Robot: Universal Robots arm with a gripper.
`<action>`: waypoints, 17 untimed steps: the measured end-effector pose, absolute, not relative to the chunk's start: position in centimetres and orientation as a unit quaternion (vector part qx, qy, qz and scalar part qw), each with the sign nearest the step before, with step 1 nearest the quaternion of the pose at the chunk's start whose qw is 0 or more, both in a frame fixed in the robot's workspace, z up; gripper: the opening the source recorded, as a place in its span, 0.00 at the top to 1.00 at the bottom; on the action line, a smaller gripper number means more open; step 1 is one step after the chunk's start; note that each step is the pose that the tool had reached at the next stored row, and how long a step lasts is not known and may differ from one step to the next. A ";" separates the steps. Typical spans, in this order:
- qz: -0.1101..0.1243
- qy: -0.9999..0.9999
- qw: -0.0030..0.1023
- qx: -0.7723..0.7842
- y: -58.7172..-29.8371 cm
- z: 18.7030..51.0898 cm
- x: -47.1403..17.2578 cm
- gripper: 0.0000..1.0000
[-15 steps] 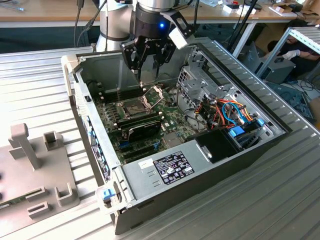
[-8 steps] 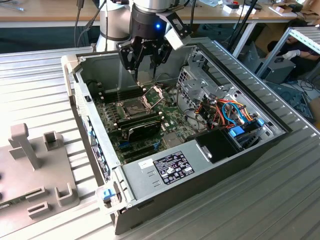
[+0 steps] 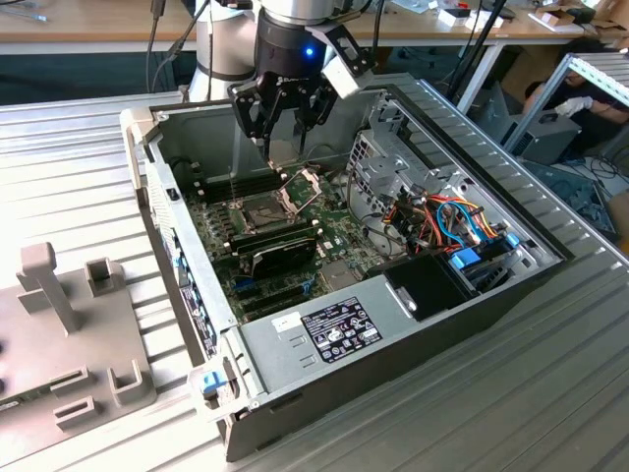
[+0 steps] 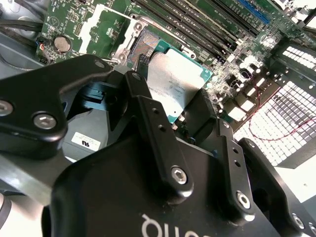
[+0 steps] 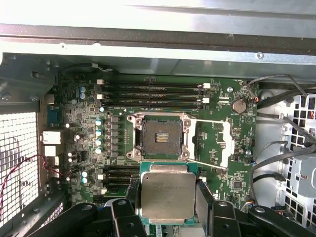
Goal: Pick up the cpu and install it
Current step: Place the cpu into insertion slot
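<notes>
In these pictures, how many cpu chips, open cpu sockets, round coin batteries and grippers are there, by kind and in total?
gripper: 1
cpu, held in the gripper: 1
open socket on the motherboard: 1
coin battery: 1
Total: 4
</notes>
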State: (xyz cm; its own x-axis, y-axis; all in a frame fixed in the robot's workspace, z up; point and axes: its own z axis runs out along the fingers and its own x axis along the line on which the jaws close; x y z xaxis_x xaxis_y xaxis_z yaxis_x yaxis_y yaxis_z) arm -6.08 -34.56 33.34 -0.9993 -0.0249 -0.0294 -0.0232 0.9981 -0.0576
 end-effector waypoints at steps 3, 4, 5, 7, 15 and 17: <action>-0.029 0.999 0.015 -0.012 -34.5 33.3 -6.1 0.45; -0.029 0.999 0.015 -0.012 -34.5 33.3 -6.1 0.45; -0.029 0.999 0.015 -0.012 -34.5 33.3 -6.1 0.45; -0.029 0.999 0.015 -0.008 -34.5 33.3 -6.1 0.45; -0.029 0.999 0.014 0.031 -34.5 33.3 -6.1 0.45; -0.029 0.999 0.014 0.031 -34.5 33.3 -6.1 0.45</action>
State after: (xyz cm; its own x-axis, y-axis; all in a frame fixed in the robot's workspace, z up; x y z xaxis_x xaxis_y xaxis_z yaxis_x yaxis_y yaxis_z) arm -6.08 -34.55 33.32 -0.9977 0.0606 -0.0294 0.0623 0.9964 -0.0575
